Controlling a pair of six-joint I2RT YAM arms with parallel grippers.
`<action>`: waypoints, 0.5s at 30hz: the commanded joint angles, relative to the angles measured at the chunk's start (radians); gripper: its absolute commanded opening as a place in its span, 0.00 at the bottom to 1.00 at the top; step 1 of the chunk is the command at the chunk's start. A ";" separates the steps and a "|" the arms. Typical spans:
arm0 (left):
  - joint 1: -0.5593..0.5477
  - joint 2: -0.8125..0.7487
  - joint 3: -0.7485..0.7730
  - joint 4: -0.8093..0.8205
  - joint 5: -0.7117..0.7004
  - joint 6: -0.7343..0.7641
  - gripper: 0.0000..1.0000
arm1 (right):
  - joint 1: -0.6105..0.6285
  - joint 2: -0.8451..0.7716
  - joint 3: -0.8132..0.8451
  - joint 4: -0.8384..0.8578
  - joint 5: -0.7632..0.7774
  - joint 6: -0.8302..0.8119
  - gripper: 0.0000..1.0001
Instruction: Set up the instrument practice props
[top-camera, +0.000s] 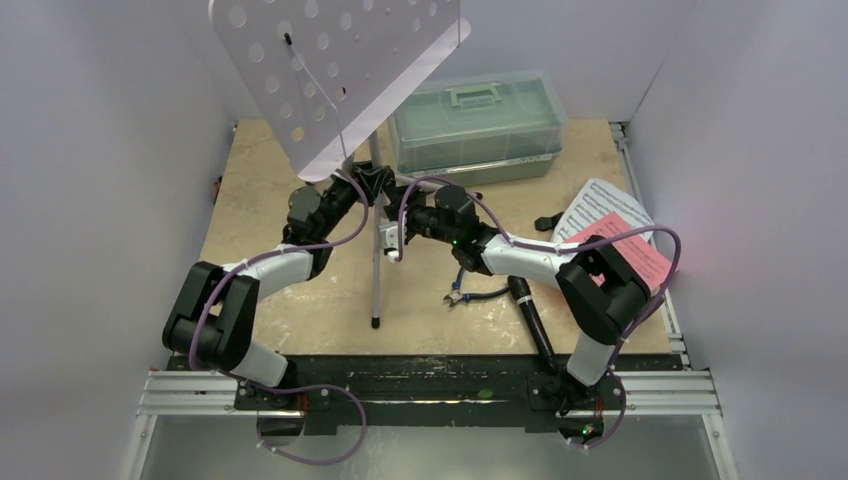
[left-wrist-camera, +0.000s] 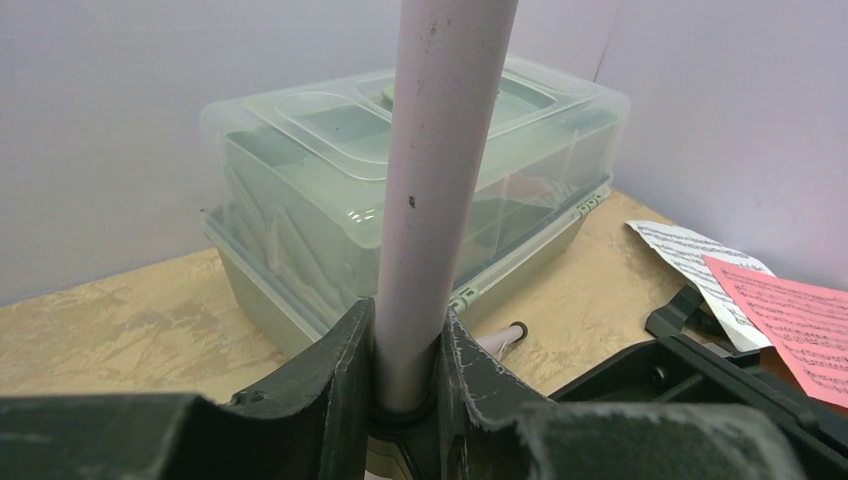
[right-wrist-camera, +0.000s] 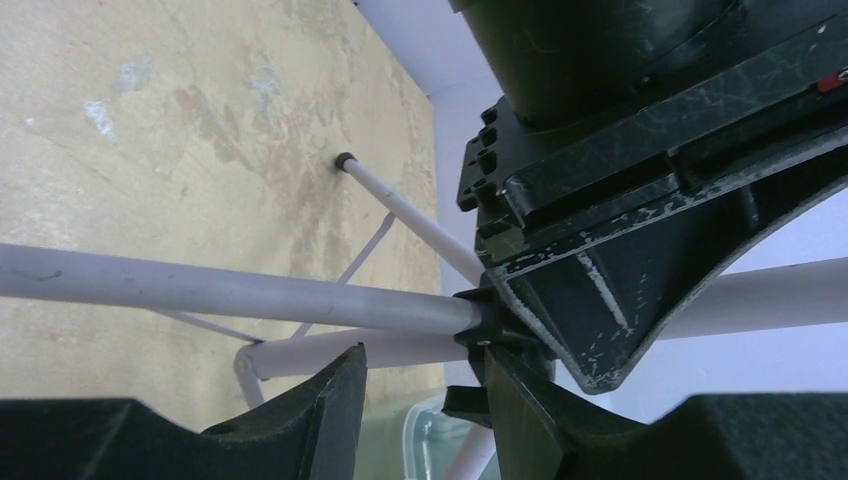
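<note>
Lilac painted tube, smooth and lightly scuffed, makes up the music stand (top-camera: 330, 80). Its flat desk is punched with round holes, and its thin tripod legs (right-wrist-camera: 400, 205) end in black rubber feet. It stands just in front of the translucent green toolbox (top-camera: 478, 125), on the side nearer the arms.

The left gripper (left-wrist-camera: 405, 350) is clenched on the stand's round pole, just above a black collar. The right gripper (right-wrist-camera: 420, 365) sits low at the leg hub with its 2 jaws apart, and I see nothing pinched between them.

The step in hand looks like steadying the tripod and tightening its hub knob. Next, the right claw likely has to close on the black knob at the leg hub without slipping off, while the left keeps the pole plumb.

The thin, limp white sheet (top-camera: 598, 205) and pink sheet (top-camera: 625, 245) lie overlapped on the table to the right of the toolbox. The matte black microphone (top-camera: 533, 322) lies farther toward the arms.
</note>
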 joint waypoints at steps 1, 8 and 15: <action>0.008 -0.012 0.016 -0.055 -0.026 -0.080 0.00 | -0.002 0.017 0.016 0.105 0.081 -0.028 0.50; 0.008 -0.012 0.015 -0.053 -0.024 -0.082 0.00 | -0.005 0.013 0.002 0.153 0.121 -0.087 0.56; 0.008 -0.012 0.015 -0.054 -0.026 -0.081 0.00 | -0.016 0.018 -0.010 0.168 0.126 -0.110 0.55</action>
